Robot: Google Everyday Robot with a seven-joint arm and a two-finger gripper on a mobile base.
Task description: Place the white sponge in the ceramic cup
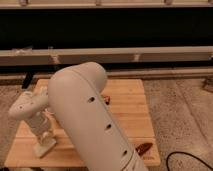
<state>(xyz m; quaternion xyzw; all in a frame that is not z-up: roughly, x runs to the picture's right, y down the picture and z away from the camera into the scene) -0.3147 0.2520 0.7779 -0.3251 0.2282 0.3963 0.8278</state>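
In the camera view you are looking down past the robot's thick cream arm (95,120), which runs from the bottom edge up over the middle of the wooden board (127,107) and hides much of it. The board is a table top above the speckled floor (180,115).

Your hand (44,146) is over the board's left part, near its front-left corner. It points straight down and its pale tips are touching the wood or just above it. The fingers are drawn fully together.

You cannot pick out the white sponge as a separate thing. The pale block at the fingertips is the same colour as the hand, so you cannot tell whether it is sponge or finger, or whether anything is held.

The ceramic cup cannot be made out on the part of the board that shows.

A small dark-red object (144,147) lies near the board's front-right corner, well apart from the hand. Another small dark item (105,98) peeks out beside the arm at the board's middle. A black cable (192,159) curls over the floor off the board's front-right corner.
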